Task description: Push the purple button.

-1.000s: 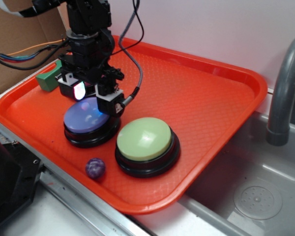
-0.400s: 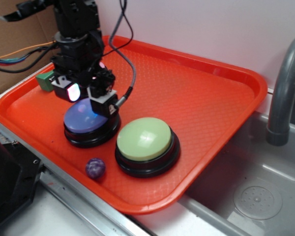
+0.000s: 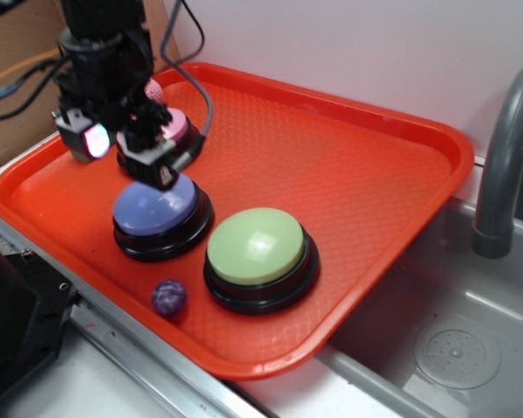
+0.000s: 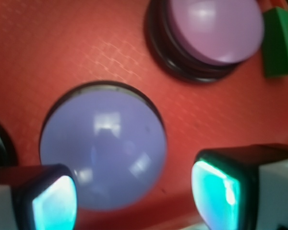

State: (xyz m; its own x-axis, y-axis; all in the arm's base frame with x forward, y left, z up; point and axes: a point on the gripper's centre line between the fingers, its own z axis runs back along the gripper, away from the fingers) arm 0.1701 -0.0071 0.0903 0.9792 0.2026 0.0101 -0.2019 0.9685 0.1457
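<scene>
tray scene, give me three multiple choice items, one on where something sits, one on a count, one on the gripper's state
1. Where does the small marbled ball lie on the orange tray?
A. by the near rim, left of the green button
B. on top of the purple button
C. in the sink

2. How many large domed buttons stand on the tray?
A. two
B. three
C. four

3. How is the gripper now?
A. shut on the ball
B. open, pressed onto the green button
C. open, raised above the purple button

Key: 1 A, the ball rests on the tray beside the green button's base. 2 B, purple, green and the pink button. 3 C, the wrist view shows its fingers apart with nothing between them, clear of the dome.
</scene>
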